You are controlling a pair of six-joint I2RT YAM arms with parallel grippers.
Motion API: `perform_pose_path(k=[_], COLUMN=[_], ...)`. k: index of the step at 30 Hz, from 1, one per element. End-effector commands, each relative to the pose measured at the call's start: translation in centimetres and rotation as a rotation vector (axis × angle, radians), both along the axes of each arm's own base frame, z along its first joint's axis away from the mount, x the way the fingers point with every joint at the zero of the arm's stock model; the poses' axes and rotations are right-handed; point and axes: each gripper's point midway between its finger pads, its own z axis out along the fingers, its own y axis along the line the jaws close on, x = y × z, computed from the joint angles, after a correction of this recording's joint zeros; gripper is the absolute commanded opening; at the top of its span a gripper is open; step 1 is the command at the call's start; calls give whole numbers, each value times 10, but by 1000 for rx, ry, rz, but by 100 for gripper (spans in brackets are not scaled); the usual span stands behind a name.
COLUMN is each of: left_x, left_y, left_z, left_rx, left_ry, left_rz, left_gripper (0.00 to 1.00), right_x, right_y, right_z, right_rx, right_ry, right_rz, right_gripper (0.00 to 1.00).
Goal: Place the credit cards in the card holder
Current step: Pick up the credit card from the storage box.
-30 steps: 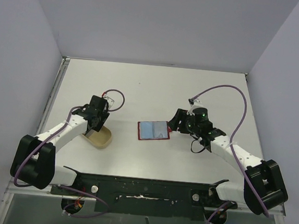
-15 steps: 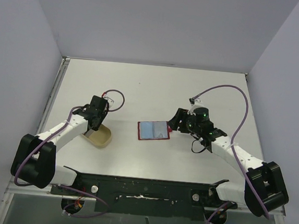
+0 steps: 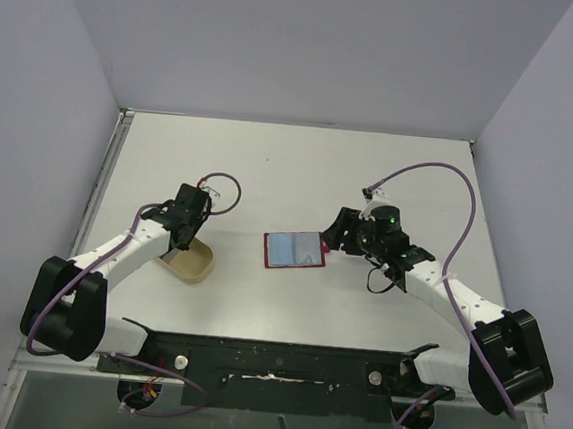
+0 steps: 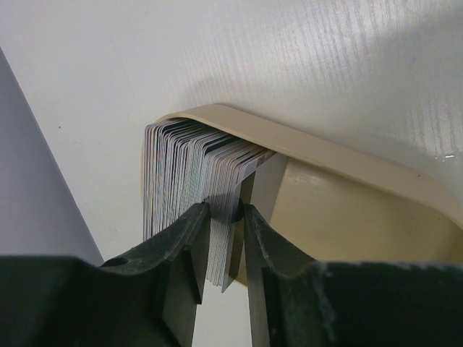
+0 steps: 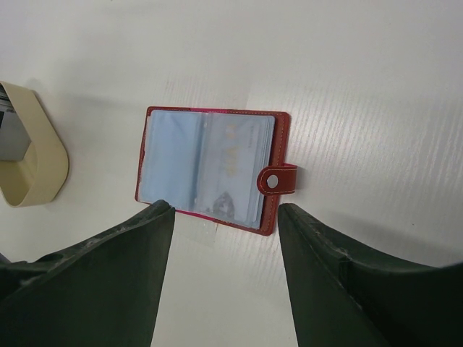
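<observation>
My left gripper [image 4: 226,217] pinched narrow on several credit cards [image 4: 181,166] in the dish [image 4: 347,210]; it could've lifted extras. My right gripper [image 5: 226,217] gaped wide over the card holder [image 5: 210,170].

My left white-shelled arm with black joints [image 3: 123,248], my matching right arm [image 3: 459,302], thin purple cable [image 3: 436,166] looping from each wrist, small green light [image 3: 390,221], matte black fingers [image 4: 184,260].

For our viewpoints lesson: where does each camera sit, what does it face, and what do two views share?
Top external: above and behind, looking down at the table; both arms show.
Left wrist: facing credit cards in the dish; left claw shows.
Right wrist: looking down on the open card holder; right claw shows.
Both wrist views share the dish.
</observation>
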Motion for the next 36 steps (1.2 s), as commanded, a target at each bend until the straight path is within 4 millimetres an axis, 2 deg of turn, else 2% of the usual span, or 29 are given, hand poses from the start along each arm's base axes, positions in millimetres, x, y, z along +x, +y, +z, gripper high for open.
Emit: perform_pose_path(k=[1, 9, 19, 22, 26, 33, 36], left_x=[15, 15, 12, 12, 13, 17, 18], left_y=[-1, -3, -8, -11, -19, -41, -58], left_z=[27, 34, 44, 50, 70, 117, 137], left_rx=[-5, -20, -47, -77, -129, -311, -433], left_ry=[-79, -95, -101, -112, -156, -288, -342], left_rz=[17, 19, 35, 50, 36, 3, -20], left_gripper=[23, 17, 0, 0, 0, 0, 0], right_x=[9, 8, 10, 14, 17, 23, 30], right_y=[3, 3, 5, 5, 8, 11, 12], right_z=[20, 20, 24, 29, 30, 12, 4], right_rx=[39, 42, 45, 19, 11, 2, -22], right_ry=[-81, -80, -80, -85, -76, -28, -8], right_rz=[6, 3, 13, 20, 33, 34, 32], right_gripper=[60, 60, 60, 60, 60, 60, 61])
